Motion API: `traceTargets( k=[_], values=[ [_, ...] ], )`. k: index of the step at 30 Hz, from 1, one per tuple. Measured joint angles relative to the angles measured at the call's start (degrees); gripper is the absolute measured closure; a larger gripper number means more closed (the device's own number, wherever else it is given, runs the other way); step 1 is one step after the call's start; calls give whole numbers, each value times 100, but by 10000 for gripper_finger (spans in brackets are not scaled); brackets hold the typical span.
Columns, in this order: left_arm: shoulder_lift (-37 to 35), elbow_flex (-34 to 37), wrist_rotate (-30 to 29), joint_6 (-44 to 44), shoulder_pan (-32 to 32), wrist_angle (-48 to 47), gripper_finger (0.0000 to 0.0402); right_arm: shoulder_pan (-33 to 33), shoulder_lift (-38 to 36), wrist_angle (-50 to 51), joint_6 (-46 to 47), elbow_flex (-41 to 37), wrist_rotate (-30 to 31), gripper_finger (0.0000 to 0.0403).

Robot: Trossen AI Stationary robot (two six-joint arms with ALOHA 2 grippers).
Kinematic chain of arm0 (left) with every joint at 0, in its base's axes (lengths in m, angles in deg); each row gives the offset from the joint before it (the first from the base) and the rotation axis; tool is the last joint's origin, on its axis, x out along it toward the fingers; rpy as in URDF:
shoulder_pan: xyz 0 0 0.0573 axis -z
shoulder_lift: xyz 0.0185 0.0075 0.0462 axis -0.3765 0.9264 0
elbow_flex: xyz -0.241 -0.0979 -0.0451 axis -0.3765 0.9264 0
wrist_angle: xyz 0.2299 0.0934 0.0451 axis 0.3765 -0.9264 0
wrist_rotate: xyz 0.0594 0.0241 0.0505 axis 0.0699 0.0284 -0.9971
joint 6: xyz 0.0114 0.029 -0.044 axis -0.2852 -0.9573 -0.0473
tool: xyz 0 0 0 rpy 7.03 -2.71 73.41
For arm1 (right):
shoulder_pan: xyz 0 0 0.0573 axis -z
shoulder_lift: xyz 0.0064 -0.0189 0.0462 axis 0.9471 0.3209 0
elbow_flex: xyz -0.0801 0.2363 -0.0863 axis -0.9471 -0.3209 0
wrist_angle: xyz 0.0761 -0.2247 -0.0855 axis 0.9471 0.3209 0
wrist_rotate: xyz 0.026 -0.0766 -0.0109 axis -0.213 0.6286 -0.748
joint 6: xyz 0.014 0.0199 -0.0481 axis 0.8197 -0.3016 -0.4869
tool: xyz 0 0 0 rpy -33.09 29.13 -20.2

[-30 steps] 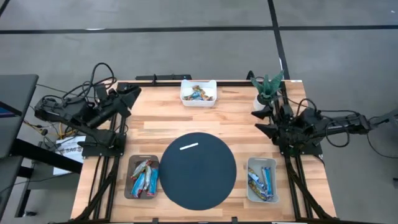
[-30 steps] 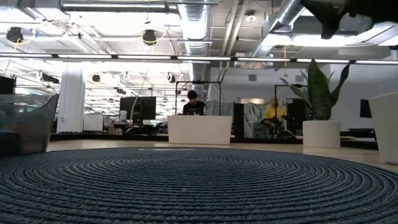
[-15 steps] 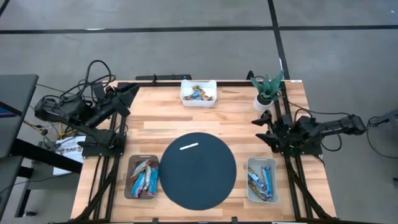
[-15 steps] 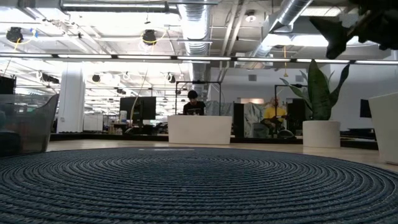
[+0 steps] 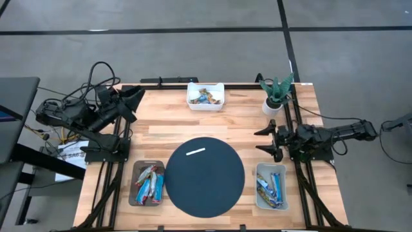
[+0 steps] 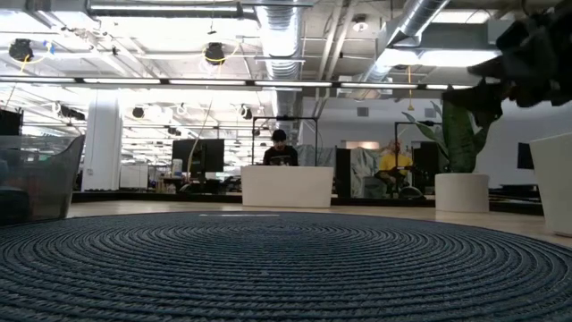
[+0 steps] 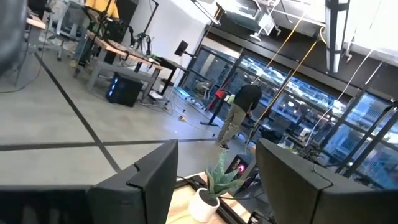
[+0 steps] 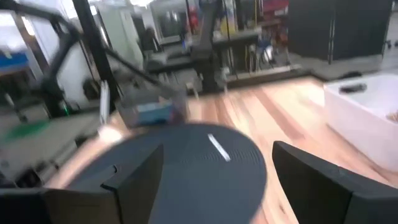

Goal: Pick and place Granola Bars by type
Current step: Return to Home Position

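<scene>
Granola bars lie in three bins. Mixed ones fill the white bin at the far edge. Blue and brown ones lie in the grey bin near left, and blue ones in the bin near right. My left gripper hovers open over the far left corner, with nothing between its fingers. My right gripper stands open at the right edge, between the plant and the near-right bin and pointing toward the dark round disc; it holds nothing.
The dark round disc with a short white strip lies mid-table near the front edge. A potted plant stands at the far right corner. Bare wood lies between the disc and the white bin.
My right gripper has sunk and drawn toward the table's near edge, away from the plant, levelling out and staying open. In the low view it drops from the top edge down the right side.
</scene>
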Motion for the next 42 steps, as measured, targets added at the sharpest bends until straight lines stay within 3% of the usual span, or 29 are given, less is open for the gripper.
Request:
traceTargets(
  k=[8,12,21,24,27,31,34,39,42],
  values=[
    [-4,0,-3,31,1,-267,194,4,55,473,-248,-2,39,107],
    [-4,0,82,573,0,-287,194,4,50,474,-577,-2,39,107],
    [55,60,2099,469,26,-597,194,4,50,474,-590,-4,20,107],
    [-108,726,2158,659,230,-248,194,4,50,474,-591,-4,17,107],
    [-478,1830,2247,224,403,1051,194,4,50,476,-590,-4,17,107],
    [-1238,3401,3536,-373,420,2815,194,4,50,474,-589,-4,15,107],
    [-1858,4403,4227,-403,424,3604,194,4,50,474,-589,-7,13,107],
    [-2762,5307,4901,-398,421,3742,194,4,50,474,-589,-7,11,107],
    [-3225,5430,5204,-388,418,3047,194,4,50,472,-589,-7,11,107]
  ],
)
